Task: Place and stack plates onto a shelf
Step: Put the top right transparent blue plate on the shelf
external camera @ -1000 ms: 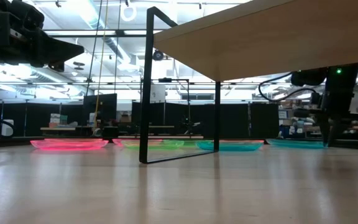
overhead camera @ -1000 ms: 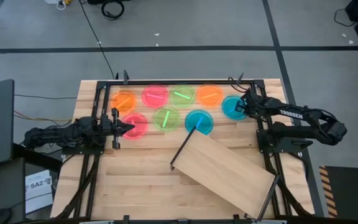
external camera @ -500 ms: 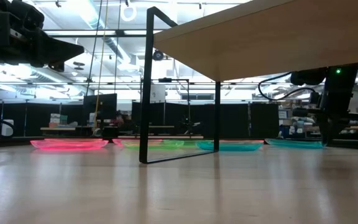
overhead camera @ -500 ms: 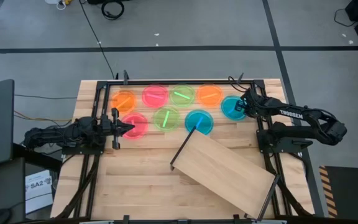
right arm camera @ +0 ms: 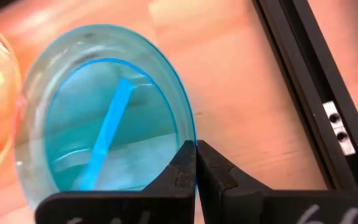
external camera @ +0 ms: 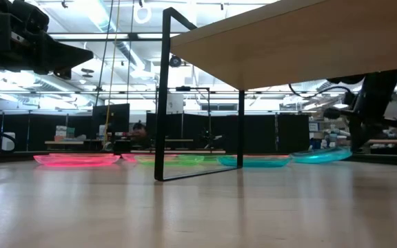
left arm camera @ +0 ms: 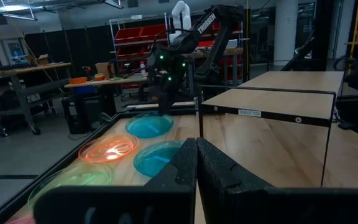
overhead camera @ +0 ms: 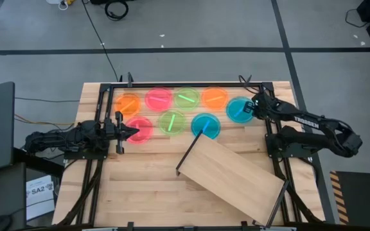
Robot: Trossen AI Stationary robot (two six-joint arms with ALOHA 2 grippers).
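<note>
Fingers of the right gripper are pinched on the rim of a round translucent blue plastic plate at the table's far right — in the low view that plate sits tilted, its gripped edge raised off the wood. Seven more neon plates lie flat in two rows across the far part of the plank tabletop; an orange one is just beside the held plate. The light wooden shelf on thin black legs stands askew nearer the front, bare on top. The left gripper, clenched on nothing, hovers by a pink plate.
</note>
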